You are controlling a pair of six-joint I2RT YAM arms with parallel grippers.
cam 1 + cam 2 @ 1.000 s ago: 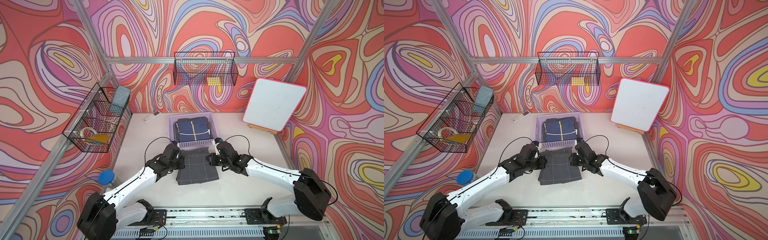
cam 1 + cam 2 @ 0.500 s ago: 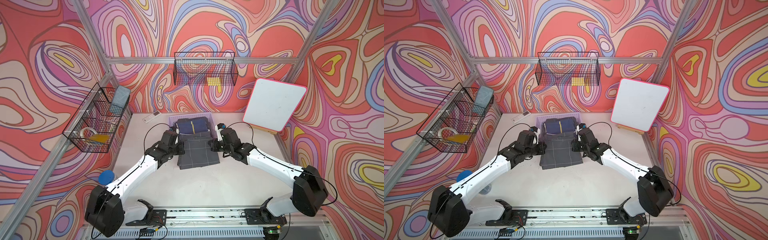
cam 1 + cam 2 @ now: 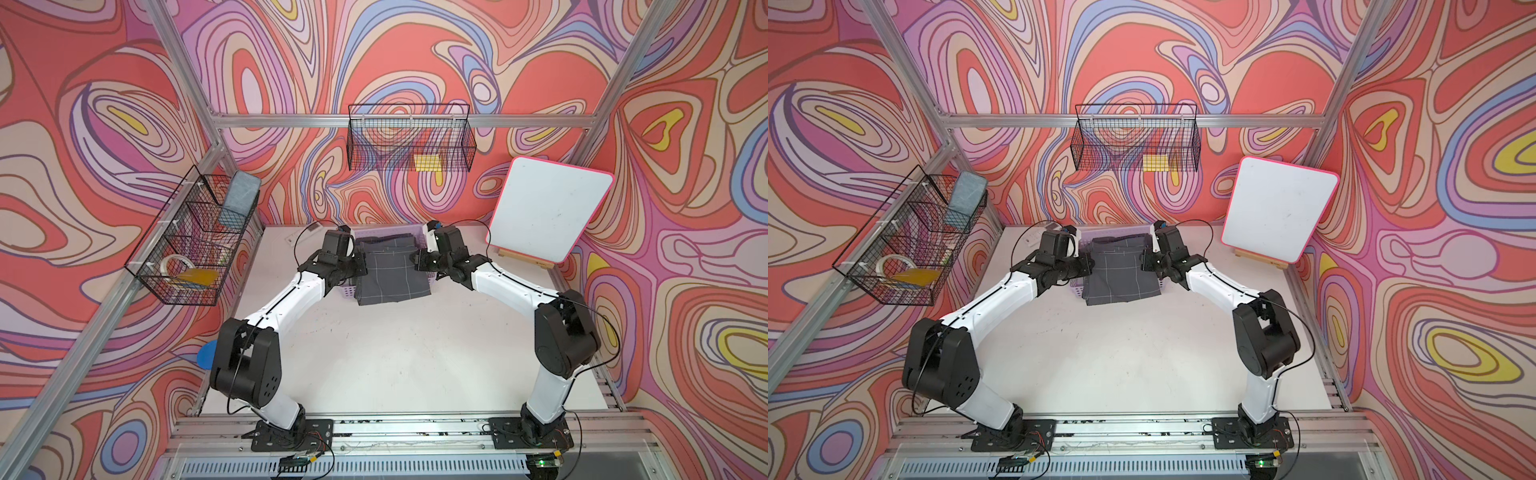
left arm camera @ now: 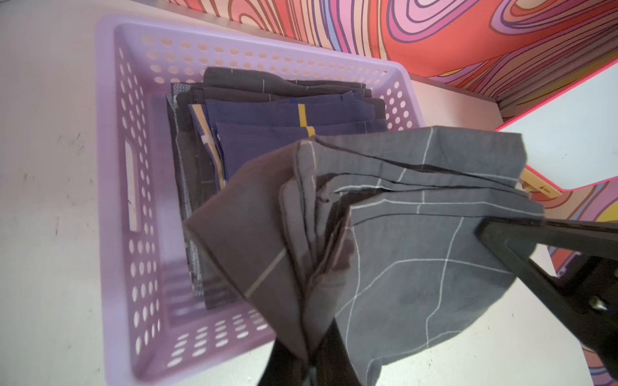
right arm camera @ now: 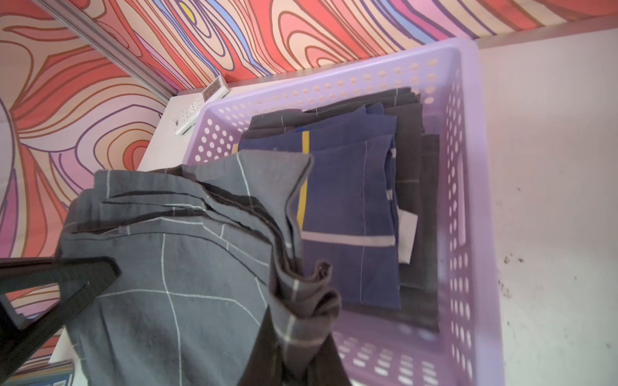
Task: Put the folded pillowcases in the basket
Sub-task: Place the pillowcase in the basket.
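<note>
**Grey pillowcase held over the lilac basket by both arms**

The folded pillowcase [image 3: 392, 274] [image 3: 1121, 274], grey with thin white check lines, hangs in the air above the basket [image 3: 347, 293]. It covers most of the basket's opening, and its loose lower edge droops past the rim nearest the robot. From the top views I cannot tell whether that edge touches the rim.

The left gripper [image 4: 311, 362] has its jaws pressed together on the bunched left edge of the pillowcase [image 4: 418, 250]. The right gripper [image 5: 294, 364] is clamped in the same way on the right edge [image 5: 174, 267]. The cloth sags in soft folds between them.

Inside the basket [image 4: 110, 200] [image 5: 478, 200] lies a folded navy cloth [image 4: 284, 127] with a yellow stripe. It sits on top of darker folded cloths [image 4: 254, 83].

Just beyond the basket's far left corner, a white remote control [image 5: 200, 103] lies on the table [image 3: 395, 353]. To the right of the basket, a pink-edged whiteboard [image 3: 548, 212] leans on a small wooden stand. Above and behind the basket, a black wire basket [image 3: 409, 139] hangs on the wall.
</note>
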